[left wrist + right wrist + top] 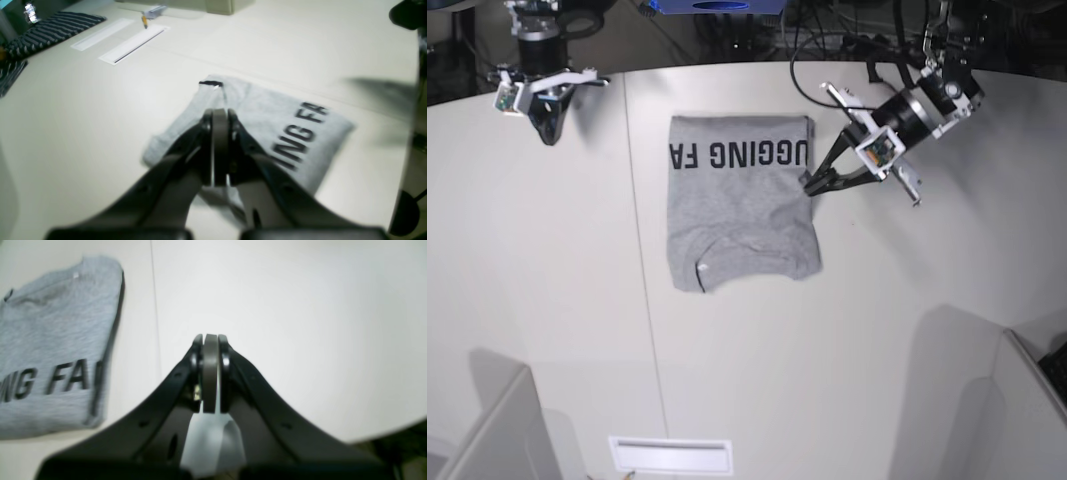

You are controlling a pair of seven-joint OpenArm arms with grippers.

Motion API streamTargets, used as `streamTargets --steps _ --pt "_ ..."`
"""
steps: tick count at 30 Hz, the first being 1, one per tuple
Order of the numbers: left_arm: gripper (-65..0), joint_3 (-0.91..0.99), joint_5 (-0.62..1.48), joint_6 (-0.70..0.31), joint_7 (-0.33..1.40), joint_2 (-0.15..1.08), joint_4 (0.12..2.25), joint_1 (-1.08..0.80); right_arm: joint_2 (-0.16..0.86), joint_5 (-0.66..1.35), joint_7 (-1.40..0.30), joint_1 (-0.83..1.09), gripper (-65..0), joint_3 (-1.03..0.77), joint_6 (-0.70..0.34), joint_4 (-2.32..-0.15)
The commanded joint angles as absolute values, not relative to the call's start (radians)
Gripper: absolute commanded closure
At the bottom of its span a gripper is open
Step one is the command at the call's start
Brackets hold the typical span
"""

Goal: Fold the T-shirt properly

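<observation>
The heather-grey T-shirt (737, 210) lies folded into a rectangle on the white table, with black block lettering along its far edge and the collar toward the near edge. It also shows in the left wrist view (267, 110) and the right wrist view (56, 340). My left gripper (806, 186) is well above the shirt's right edge, and its jaws (219, 113) are shut with no cloth seen between them. My right gripper (549, 135) hangs shut (210, 338) over bare table at the far left, well away from the shirt.
A dark striped cloth (50, 30) lies at the table's far side in the left wrist view, near white cable slots (133, 43) and an orange pen (144, 20). One of those slots and grey dividers (497, 430) sit along the near edge.
</observation>
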State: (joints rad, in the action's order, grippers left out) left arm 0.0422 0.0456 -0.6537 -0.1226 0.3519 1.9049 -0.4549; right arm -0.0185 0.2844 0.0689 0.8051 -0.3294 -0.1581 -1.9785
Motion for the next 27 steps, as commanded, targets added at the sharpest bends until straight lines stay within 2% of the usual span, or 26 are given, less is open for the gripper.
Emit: streamTargets --steps 1,4,9,13,17,21,24,27 --pt "0.0 0.067 0.051 -0.651 -0.213 0.357 1.91 -0.489 -0.027 0.28 0.14 0.825 0.0 -0.338 -0.173 -1.995" --pt "0.0 0.091 -0.041 -0.651 -0.328 0.335 1.88 -0.581 -0.028 0.225 0.217 0.868 0.0 -0.334 -0.182 -1.995" --pt "0.0 0.093 -0.211 -0.645 -0.535 0.312 1.778 -0.719 -0.027 0.203 0.22 0.964 0.0 -0.337 -0.182 -1.98" --pt "0.0 0.082 -0.278 -0.57 -0.693 0.294 1.679 -0.828 -0.021 0.205 0.22 1.032 0.0 -0.337 -0.177 -1.92" --pt "0.0 0.079 -0.306 -0.561 -0.722 0.285 1.595 -0.911 0.018 0.205 0.16 1.066 0.0 -0.314 -0.177 -1.814" --pt "0.0 0.079 -0.308 -0.561 -0.723 0.286 1.491 -0.949 0.059 0.205 -0.054 1.05 0.0 -0.269 -0.177 -1.715" --pt "0.0 0.065 -0.305 -0.559 -0.723 0.272 1.345 -0.915 0.079 0.205 -0.139 0.993 0.0 -0.203 -0.177 -1.596" --pt "0.0 0.054 -0.306 -0.487 -0.722 0.225 1.147 -0.834 0.108 0.205 -0.134 0.917 0.0 -0.125 -0.177 -1.445"
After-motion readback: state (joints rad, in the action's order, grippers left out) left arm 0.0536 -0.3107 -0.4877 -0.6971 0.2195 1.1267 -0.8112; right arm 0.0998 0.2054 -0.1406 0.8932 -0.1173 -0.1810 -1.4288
